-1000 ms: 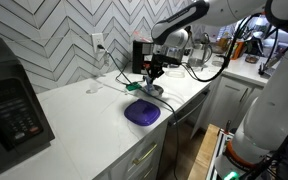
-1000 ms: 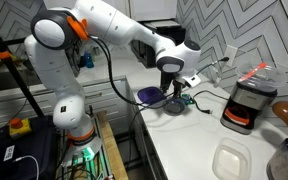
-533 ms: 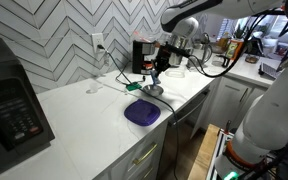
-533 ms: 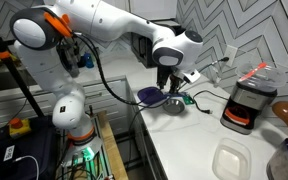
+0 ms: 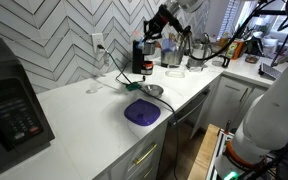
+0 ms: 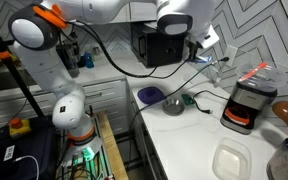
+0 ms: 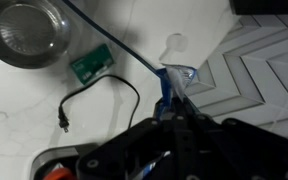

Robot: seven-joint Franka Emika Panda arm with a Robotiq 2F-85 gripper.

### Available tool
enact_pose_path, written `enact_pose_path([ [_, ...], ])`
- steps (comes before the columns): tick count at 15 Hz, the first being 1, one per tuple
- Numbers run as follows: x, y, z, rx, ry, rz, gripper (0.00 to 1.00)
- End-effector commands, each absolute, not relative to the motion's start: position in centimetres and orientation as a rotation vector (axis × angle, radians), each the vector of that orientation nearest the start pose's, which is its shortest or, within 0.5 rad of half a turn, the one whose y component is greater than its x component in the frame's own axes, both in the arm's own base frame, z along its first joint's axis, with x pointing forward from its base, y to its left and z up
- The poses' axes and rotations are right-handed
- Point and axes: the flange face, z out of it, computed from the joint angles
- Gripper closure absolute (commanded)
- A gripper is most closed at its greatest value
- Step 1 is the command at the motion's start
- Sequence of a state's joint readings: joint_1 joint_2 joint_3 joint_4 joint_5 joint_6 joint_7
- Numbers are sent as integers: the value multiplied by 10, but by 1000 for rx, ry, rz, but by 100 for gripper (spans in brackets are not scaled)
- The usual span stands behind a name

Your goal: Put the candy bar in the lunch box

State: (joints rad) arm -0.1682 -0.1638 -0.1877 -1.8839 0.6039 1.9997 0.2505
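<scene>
The purple, flat, rounded-square lunch box [image 5: 142,112] lies on the white counter near its front edge; it also shows in an exterior view [image 6: 150,95]. It is out of the wrist view. My gripper [image 5: 152,30] is raised high above the counter, well above the bowl and lunch box, and it shows in both exterior views [image 6: 202,40]. In the wrist view the gripper [image 7: 170,104] is shut on a blue-wrapped candy bar [image 7: 172,82], whose end sticks out past the fingertips.
A round silver metal bowl [image 5: 152,90] [image 7: 24,30] stands beside the lunch box. A green packet [image 7: 91,63], a black cable [image 7: 99,95] and a clear glass [image 7: 172,43] are on the counter. A coffee machine [image 5: 142,55] stands behind; a blender [image 6: 249,100] is further along.
The gripper has risen from just above the metal bowl to high over the counter, carrying the candy bar. The lunch box and bowl have not moved.
</scene>
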Motion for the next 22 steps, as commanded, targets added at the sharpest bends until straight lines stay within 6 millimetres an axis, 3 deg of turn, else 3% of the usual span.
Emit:
enact_pose_path([
  [1, 531, -201, 680, -2159, 1108, -527, 100],
  [3, 537, -232, 706, -2072, 1197, -619, 100],
  [5, 549, -263, 718, -1985, 1293, -702, 100],
  [8, 581, -298, 710, -1842, 1438, -810, 100],
  [10, 605, -311, 699, -1739, 1536, -862, 100],
  [15, 639, -321, 677, -1668, 1798, -914, 100],
  [22, 647, -318, 662, -1744, 1944, -817, 100],
])
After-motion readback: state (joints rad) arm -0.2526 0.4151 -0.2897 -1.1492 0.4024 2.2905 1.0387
